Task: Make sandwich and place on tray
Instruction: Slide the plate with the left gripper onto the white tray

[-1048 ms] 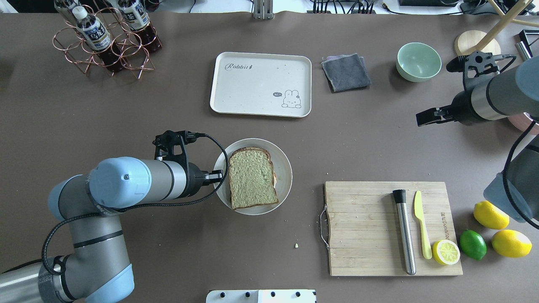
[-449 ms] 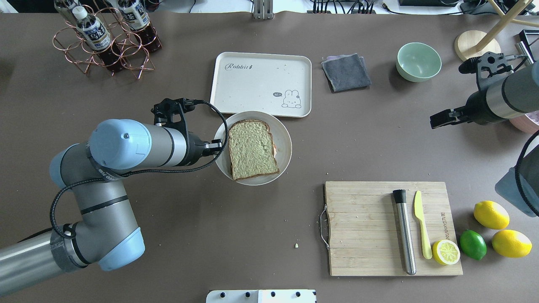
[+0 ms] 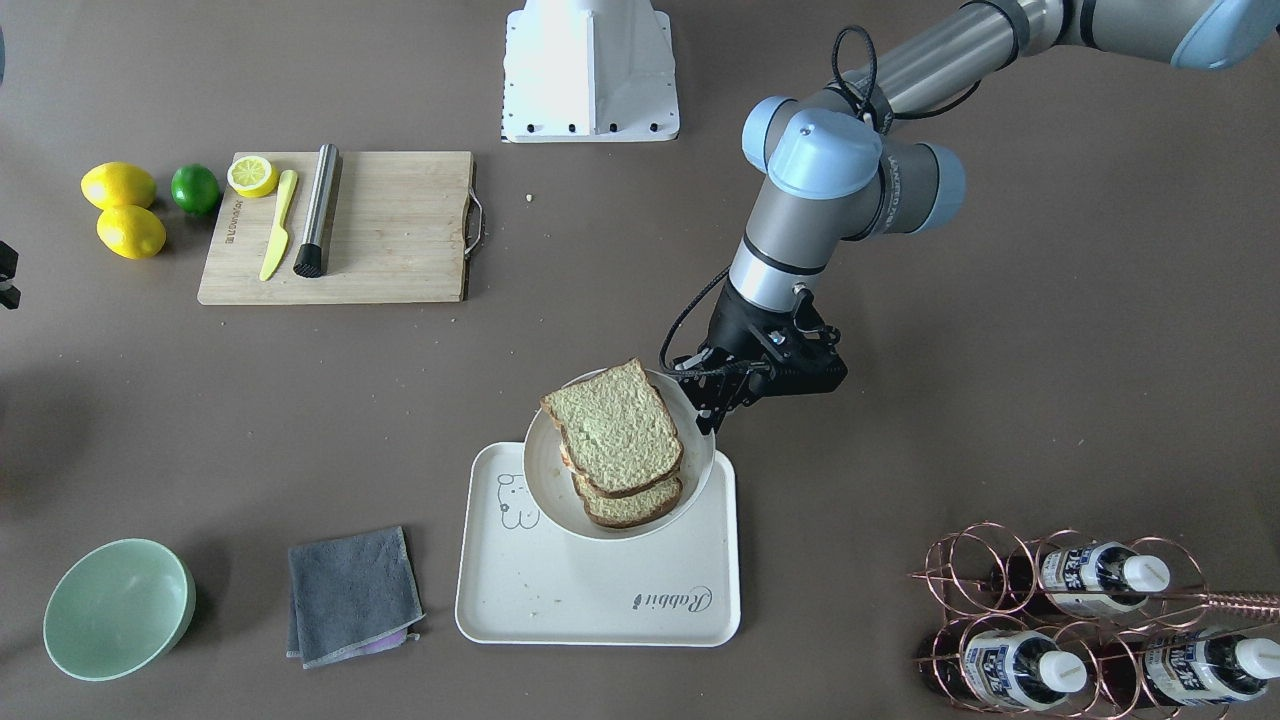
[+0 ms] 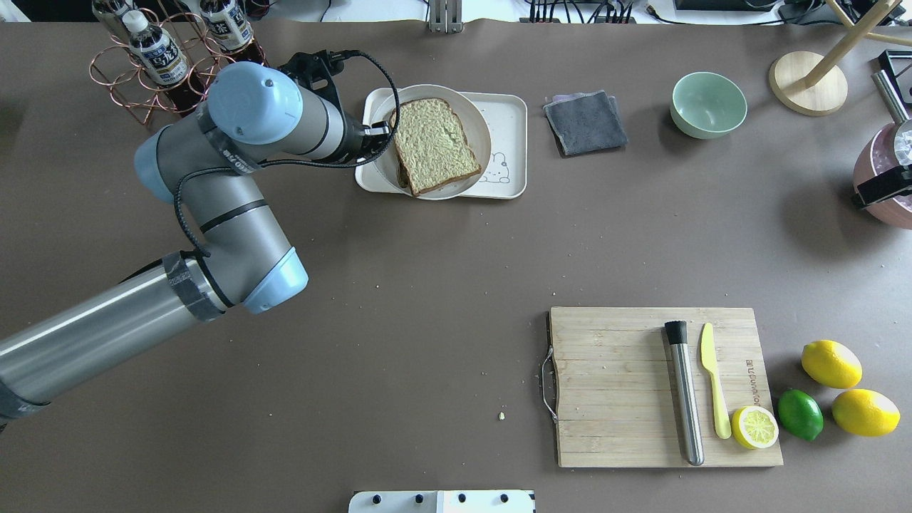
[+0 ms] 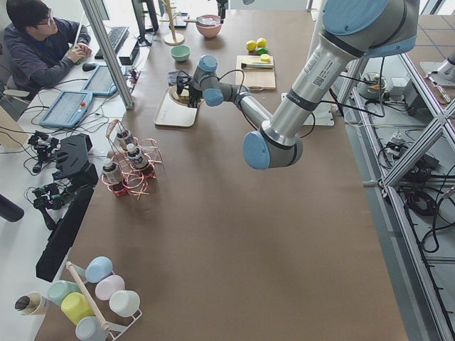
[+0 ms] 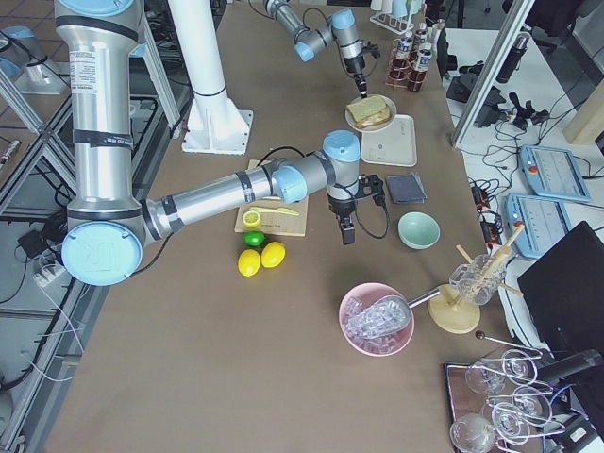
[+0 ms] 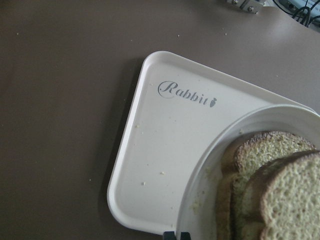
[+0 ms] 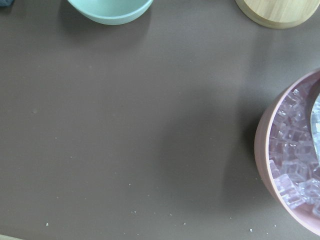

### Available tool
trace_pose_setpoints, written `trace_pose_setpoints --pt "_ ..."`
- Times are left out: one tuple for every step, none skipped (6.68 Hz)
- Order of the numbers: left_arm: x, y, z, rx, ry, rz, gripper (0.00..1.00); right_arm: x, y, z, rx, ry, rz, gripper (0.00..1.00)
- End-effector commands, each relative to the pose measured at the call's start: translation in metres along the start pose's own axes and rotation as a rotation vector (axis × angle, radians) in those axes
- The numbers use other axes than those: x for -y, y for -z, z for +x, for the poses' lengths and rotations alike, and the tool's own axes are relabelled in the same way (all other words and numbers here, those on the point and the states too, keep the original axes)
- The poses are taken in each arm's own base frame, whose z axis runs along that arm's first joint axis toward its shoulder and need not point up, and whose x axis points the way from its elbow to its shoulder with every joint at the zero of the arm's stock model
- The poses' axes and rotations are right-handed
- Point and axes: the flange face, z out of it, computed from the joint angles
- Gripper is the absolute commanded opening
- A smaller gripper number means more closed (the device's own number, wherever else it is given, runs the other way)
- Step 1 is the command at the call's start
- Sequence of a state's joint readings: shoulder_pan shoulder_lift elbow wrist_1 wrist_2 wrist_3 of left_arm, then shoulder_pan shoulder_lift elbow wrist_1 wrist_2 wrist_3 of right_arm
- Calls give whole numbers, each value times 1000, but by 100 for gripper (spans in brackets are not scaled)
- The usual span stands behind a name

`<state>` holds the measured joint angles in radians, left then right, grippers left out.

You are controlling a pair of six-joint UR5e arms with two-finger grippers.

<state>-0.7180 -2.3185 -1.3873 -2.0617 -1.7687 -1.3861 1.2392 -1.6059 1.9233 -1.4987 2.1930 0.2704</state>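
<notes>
The sandwich [image 4: 433, 146] lies on a round white plate [image 4: 479, 135]. Its two bread slices [image 3: 615, 425] are slid a little apart. My left gripper [image 4: 381, 135] is shut on the plate's left rim and holds the plate over the cream tray [image 4: 507, 114]. The front-facing view shows the plate [image 3: 540, 480] above the tray's [image 3: 600, 590] half nearer me. The left wrist view shows the "Rabbit" corner of the tray [image 7: 165, 130] beside the plate [image 7: 225, 145]. My right gripper [image 4: 880, 192] is at the far right edge by a pink ice bowl [image 4: 890, 164] and looks open and empty.
A copper bottle rack [image 4: 171, 64] stands just left of the tray, close to my left arm. A grey cloth [image 4: 586, 121] and a green bowl [image 4: 708, 103] lie right of the tray. A cutting board [image 4: 620, 385] holds a muddler, knife and lemon half.
My left arm has carried the plate with the sandwich away from the robot, from mid-table to over the tray. My right arm has drawn back to the right edge.
</notes>
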Motion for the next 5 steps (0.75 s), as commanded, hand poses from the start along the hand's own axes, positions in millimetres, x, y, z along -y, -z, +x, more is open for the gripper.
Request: trace_pose_setpoints --pt "38 -37 21 53 7 18 0 -18 2 30 -19 20 -18 100" --pt "37 -52 26 62 -1 17 0 -18 1 32 -20 19 -21 100" --pt "31 -56 38 60 -9 11 0 -17 -3 36 -21 16 -24 100" --pt "20 -58 43 54 -30 0 0 -13 -4 36 -21 19 -23 100" --pt "17 -58 44 50 -38 -4 0 -12 -8 39 -21 19 -27 100"
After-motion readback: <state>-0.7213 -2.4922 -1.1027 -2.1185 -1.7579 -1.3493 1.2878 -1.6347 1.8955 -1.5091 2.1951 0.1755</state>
